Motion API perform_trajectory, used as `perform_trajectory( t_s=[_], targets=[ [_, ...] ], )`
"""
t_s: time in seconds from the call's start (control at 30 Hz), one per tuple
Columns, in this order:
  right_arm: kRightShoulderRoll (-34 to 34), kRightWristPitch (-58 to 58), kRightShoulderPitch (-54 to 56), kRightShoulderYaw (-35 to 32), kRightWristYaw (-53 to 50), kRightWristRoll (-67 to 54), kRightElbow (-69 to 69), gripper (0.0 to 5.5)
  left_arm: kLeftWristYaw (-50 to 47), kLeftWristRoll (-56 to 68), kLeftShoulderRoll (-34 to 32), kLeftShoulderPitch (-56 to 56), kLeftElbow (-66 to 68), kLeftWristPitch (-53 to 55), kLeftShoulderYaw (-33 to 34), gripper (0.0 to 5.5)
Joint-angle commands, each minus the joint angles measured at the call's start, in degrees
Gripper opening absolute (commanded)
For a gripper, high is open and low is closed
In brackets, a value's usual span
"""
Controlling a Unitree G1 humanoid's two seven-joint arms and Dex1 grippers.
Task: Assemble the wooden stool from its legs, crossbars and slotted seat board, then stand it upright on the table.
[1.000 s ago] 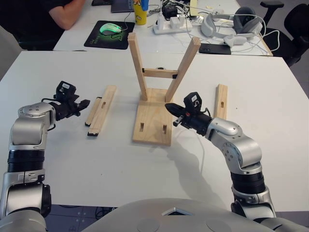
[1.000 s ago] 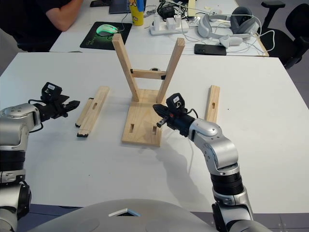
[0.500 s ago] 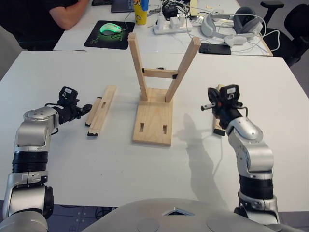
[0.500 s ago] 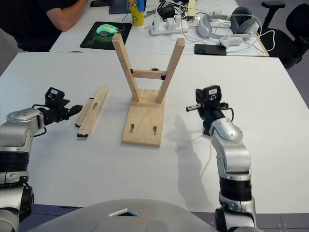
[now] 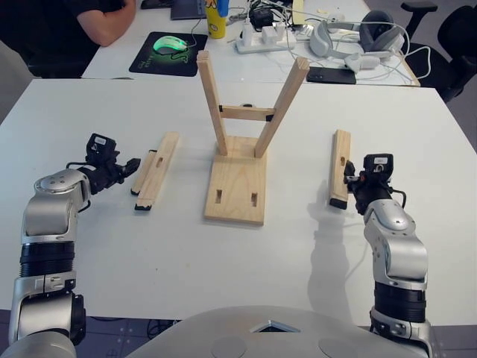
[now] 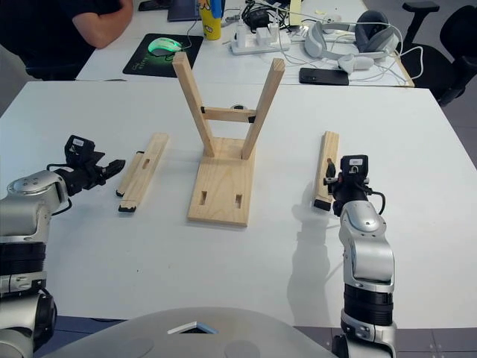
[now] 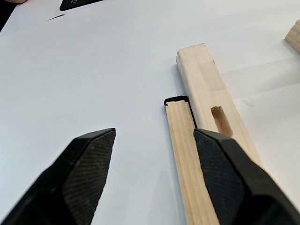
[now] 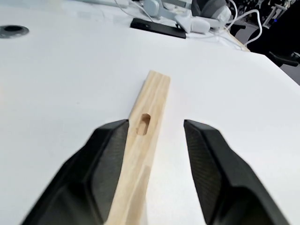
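The loose leg to my right lies flat on the table, its long axis running away from me. Its middle sits below and beside the spread fingers of the right end effector, which is aligned along it. My left end effector, also spread, points at another leg and a crossbar left of the seat board.

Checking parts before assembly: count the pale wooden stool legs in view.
4. Two legs stand in the pale wooden seat board, joined by a crossbar; a third leg lies flat by the left gripper, a fourth leg by the right gripper.
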State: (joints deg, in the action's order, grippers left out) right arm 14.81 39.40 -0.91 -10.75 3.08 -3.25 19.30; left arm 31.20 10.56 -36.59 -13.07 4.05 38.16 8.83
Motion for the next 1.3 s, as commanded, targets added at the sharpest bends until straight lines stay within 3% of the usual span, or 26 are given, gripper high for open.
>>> perform_trajectory(
  t_s=[0.03,0.33,0.6,0.8,1.07,1.3],
  targets=[
    [-0.53,2.35,1.6,0.31,0.68,-0.84,-2.93,2.76,-0.49,-0.07,0.76,-1.17,-0.03,-0.35,-0.56,3.13],
    [-1.78,5.58,2.15,-0.12,0.77,-2.56,-5.5,4.01,-0.17,-0.09,1.09,-2.15,0.52,-0.69,-1.48,3.13],
    [-2.55,9.47,3.3,-0.48,0.87,-3.5,-7.7,4.01,-0.4,-0.13,1.26,-2.3,0.14,-0.85,-1.52,3.13],
    [-3.45,14.86,0.03,0.59,2.95,-6.27,-4.45,3.2,-0.69,-0.15,1.24,-1.95,-0.85,-0.39,-1.26,3.13],
    [-2.74,21.21,-9.4,6.98,3.88,-6.62,4.75,2.12,-0.41,0.16,1.14,-0.69,-2.7,0.49,-1.63,3.13],
    [-8.94,31.57,-12.6,9.75,0.58,-8.49,17.67,2.06,1.19,-0.08,0.12,-1.32,-3.3,1.37,-2.91,3.13]
  ],
)
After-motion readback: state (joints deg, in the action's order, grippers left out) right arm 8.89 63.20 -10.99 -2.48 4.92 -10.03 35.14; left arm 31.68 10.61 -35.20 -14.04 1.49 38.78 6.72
